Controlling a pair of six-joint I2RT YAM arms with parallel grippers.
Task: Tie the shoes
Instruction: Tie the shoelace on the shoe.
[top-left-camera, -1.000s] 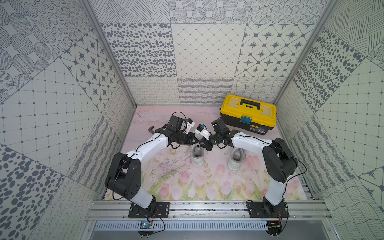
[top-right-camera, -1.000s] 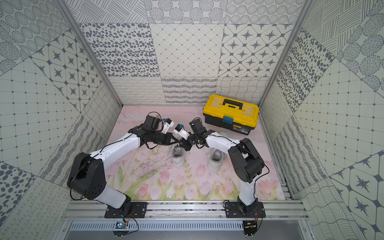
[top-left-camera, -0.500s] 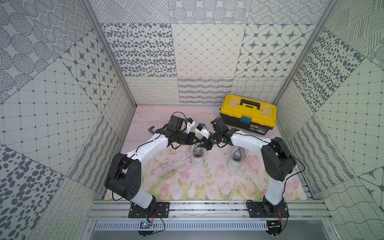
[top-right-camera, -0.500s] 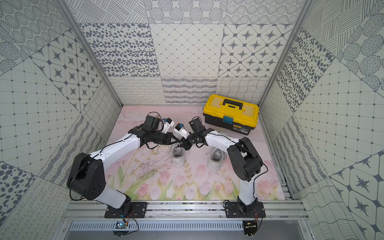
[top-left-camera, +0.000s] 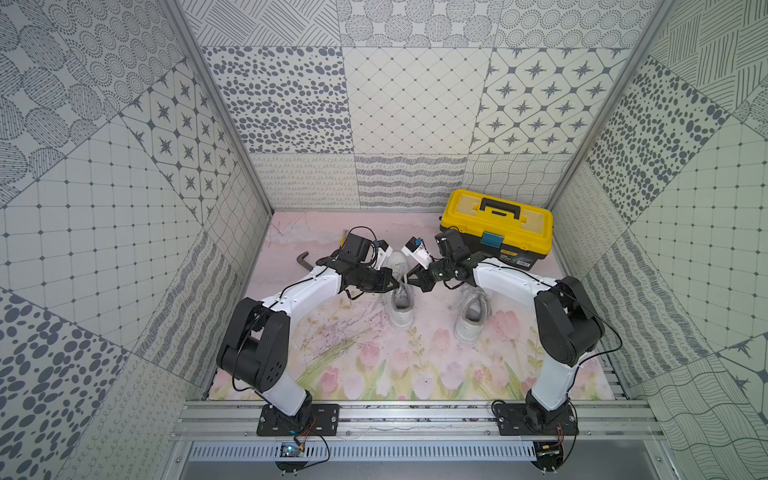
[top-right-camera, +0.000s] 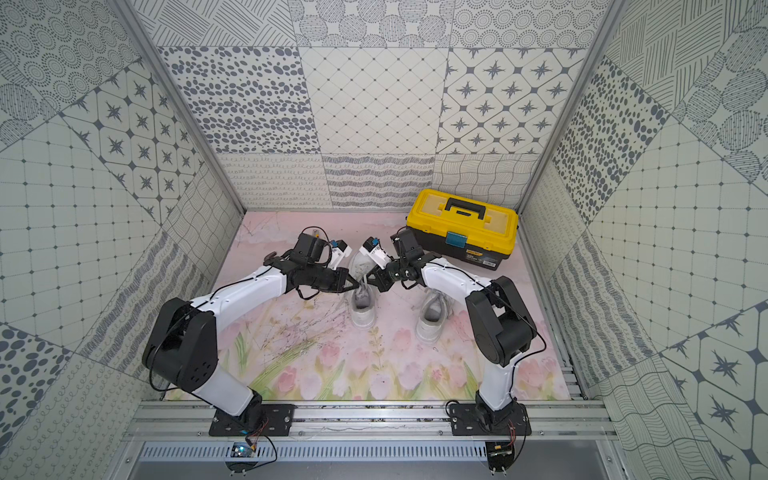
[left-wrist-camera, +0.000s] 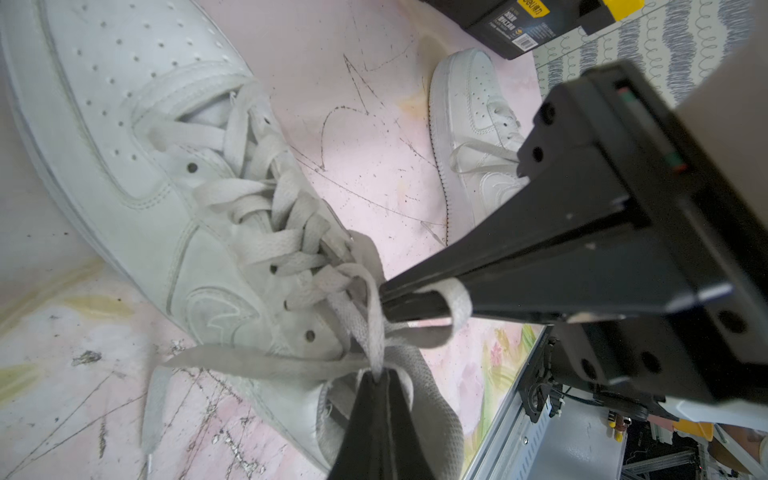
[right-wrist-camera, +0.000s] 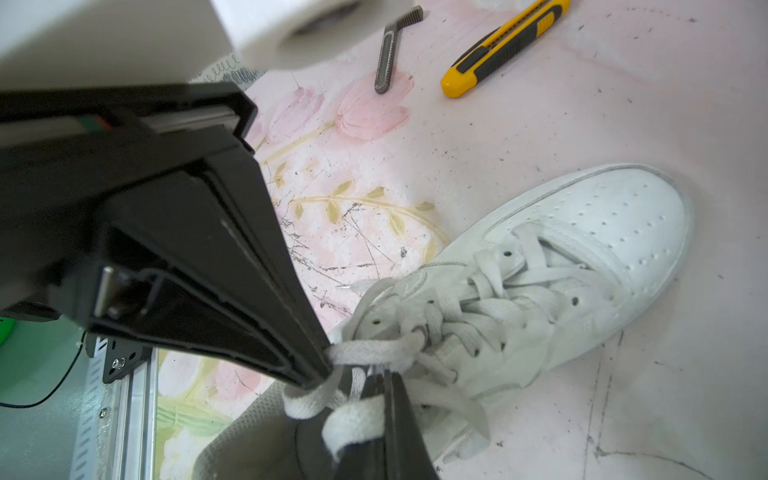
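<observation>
**Both tools clamped on the laces (left-wrist-camera: 266, 199)**

Of your two shoes, the one farther from the toolbox (top-left-camera: 496, 226) was the worked shoe (top-left-camera: 401, 311). It stood on the counter (top-left-camera: 374, 365) with its toe turned toward the toolbox end. Its laces ran crossed up the eyelets and hung loose at the top. Your left tool (left-wrist-camera: 377, 374) was pinched closed on one strand just above the shoe's collar. Your right tool (left-wrist-camera: 385, 294) was pinched closed on a loop of the same laces, and the two tips nearly met over the tongue. The other shoe (top-left-camera: 470, 318) sat between the worked shoe and the toolbox, apart from both, with a lace trailing down its side. On the side of the worked shoe away from the toolbox lay a yellow utility knife (right-wrist-camera: 505, 48) and a grey metal bar (right-wrist-camera: 388, 50).
</observation>
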